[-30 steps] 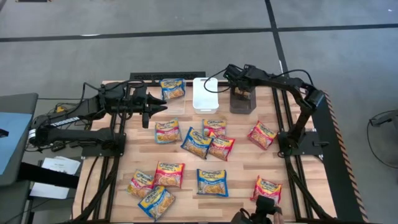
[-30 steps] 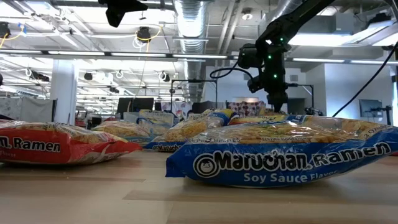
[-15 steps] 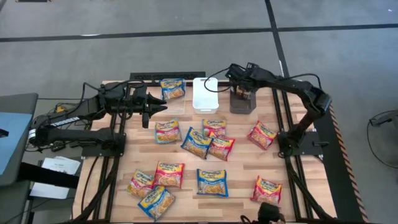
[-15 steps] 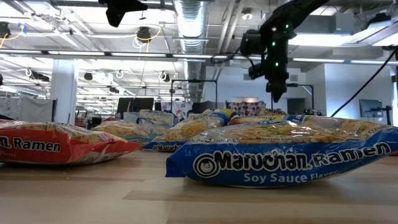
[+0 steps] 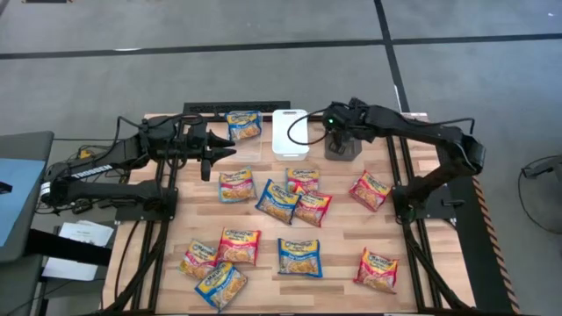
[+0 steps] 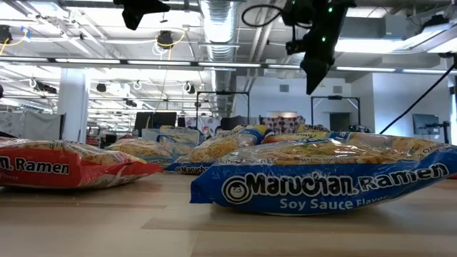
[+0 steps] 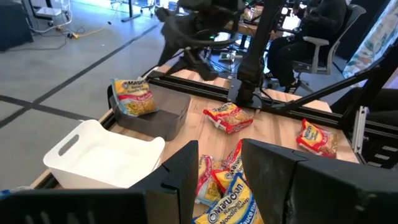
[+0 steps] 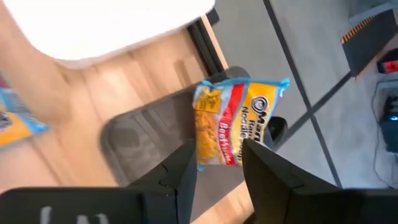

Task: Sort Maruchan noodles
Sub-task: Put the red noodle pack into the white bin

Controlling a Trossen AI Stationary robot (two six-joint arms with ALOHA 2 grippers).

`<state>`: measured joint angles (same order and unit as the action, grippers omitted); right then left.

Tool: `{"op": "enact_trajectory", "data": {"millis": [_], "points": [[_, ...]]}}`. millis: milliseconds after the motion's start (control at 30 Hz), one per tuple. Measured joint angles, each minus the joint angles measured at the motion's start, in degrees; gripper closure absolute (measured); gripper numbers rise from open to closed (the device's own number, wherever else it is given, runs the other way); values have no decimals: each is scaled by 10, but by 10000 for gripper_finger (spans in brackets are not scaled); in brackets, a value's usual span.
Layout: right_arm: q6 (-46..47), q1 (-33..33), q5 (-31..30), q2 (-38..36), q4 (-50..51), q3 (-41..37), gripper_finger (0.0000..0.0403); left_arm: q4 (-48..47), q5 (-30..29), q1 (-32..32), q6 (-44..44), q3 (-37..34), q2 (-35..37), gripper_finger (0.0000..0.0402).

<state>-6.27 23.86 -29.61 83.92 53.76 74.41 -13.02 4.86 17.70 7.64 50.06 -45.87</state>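
Packets [image 5: 300, 257]: 12 | bins [image 5: 291, 132]: 3 | right pincer [image 5: 337, 133]: parted, empty | left pincer [image 5: 230, 147]: unclear

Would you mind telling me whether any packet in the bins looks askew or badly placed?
Yes, one. The red-and-yellow packet in the dark bin is not lying flat: in the right wrist view it sits tilted against the bin's far wall, one corner poking over the rim. The right gripper hangs above it, jaws apart and empty.
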Motion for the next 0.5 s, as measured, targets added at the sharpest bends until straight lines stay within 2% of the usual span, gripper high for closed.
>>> {"op": "enact_trajectory", "data": {"millis": [267, 500], "points": [[62, -61, 0, -30, 0, 0, 234, 1, -2, 0, -52, 0, -4, 283], [88, -122, -1, -63, 0, 0, 211, 7, -9, 0, -79, 0, -29, 234]]}}
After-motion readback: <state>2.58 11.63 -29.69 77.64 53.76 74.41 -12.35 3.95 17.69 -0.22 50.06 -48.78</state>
